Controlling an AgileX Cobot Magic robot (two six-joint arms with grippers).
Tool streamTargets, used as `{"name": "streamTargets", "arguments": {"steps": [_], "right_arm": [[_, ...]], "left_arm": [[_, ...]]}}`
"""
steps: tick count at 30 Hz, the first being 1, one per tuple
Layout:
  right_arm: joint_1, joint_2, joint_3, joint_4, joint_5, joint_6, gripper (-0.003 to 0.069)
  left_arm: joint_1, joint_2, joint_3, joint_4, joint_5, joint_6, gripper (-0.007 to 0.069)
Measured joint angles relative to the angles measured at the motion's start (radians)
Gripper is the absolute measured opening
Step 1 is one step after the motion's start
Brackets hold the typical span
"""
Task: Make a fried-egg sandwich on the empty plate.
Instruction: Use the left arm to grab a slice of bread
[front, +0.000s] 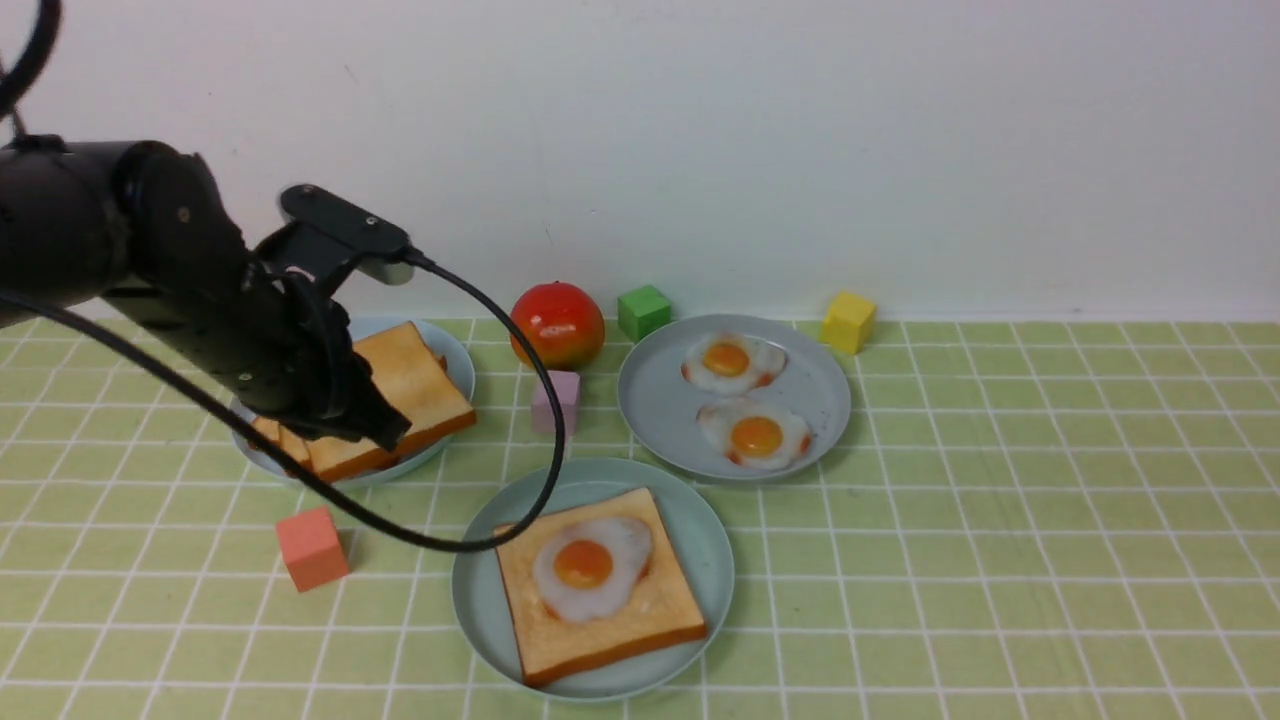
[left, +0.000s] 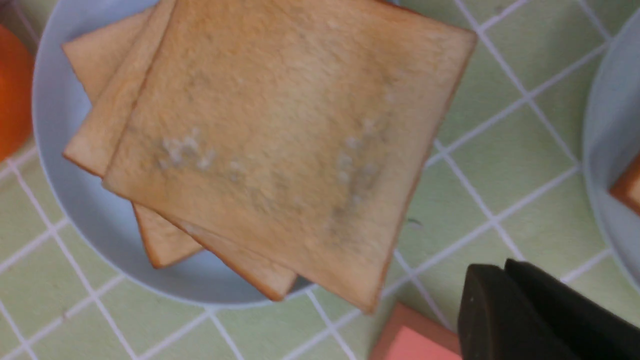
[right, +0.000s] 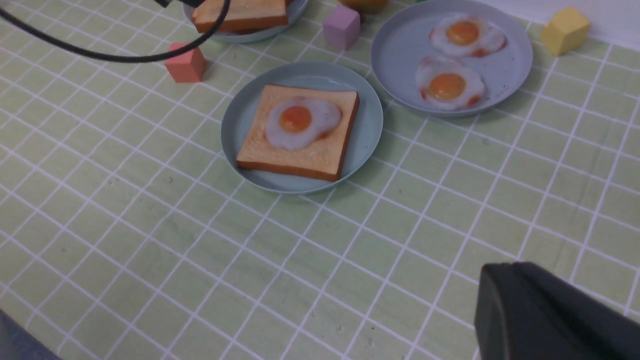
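Left gripper (left: 501, 266) hangs over the bread plate (front: 458, 360), left of frame, probably lining up the top slice (front: 412, 385); its jaws are nearly shut. Right gripper (right: 517, 267) clenched, lower right of its wrist view, likely parked clear. Egg (front: 622, 572) lies on toast (front: 600, 650), lower centre, on the serving plate (front: 715, 560), presumably awaiting its lid.

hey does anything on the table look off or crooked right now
Mostly fine. The top toast slice in the stack looks askew: its corners stick out past the rim of its plate. The slice under the egg lies flat. I see no spill.
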Motion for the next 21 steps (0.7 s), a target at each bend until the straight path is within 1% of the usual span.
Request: {"name": "streamTargets", "arguments": {"steps": [1, 3, 4, 7, 10, 12, 14, 18, 21], "right_arm": [[0.000, 0.000, 0.000, 0.000, 0.000, 0.000, 0.0003], [0.000, 0.000, 0.000, 0.000, 0.006, 0.000, 0.0005], [0.000, 0.000, 0.000, 0.000, 0.007, 0.000, 0.0006], [0.000, 0.000, 0.000, 0.000, 0.009, 0.000, 0.0006], [0.000, 0.000, 0.000, 0.001, 0.009, 0.002, 0.0006], [0.000, 0.000, 0.000, 0.003, 0.009, 0.002, 0.0006], [0.000, 0.000, 0.000, 0.011, 0.009, 0.002, 0.0006], [0.000, 0.000, 0.000, 0.019, 0.008, 0.002, 0.0006], [0.000, 0.000, 0.000, 0.024, 0.005, 0.002, 0.0008]], "left_arm": [[0.000, 0.005, -0.004, 0.005, 0.000, 0.000, 0.0059], [0.000, 0.055, -0.051, 0.066, -0.001, 0.007, 0.0162], [0.000, 0.066, -0.061, 0.078, -0.002, 0.008, 0.0199], [0.000, 0.098, -0.076, 0.112, -0.005, 0.036, 0.0342], [0.000, 0.118, -0.078, 0.112, 0.003, 0.086, 0.0434], [0.000, 0.120, -0.078, 0.101, 0.004, 0.114, 0.0461], [0.000, 0.120, -0.078, 0.067, -0.005, 0.178, 0.0486], [0.000, 0.133, -0.079, 0.020, -0.021, 0.256, 0.0494], [0.000, 0.164, -0.080, 0.032, -0.047, 0.305, 0.0498]]}}
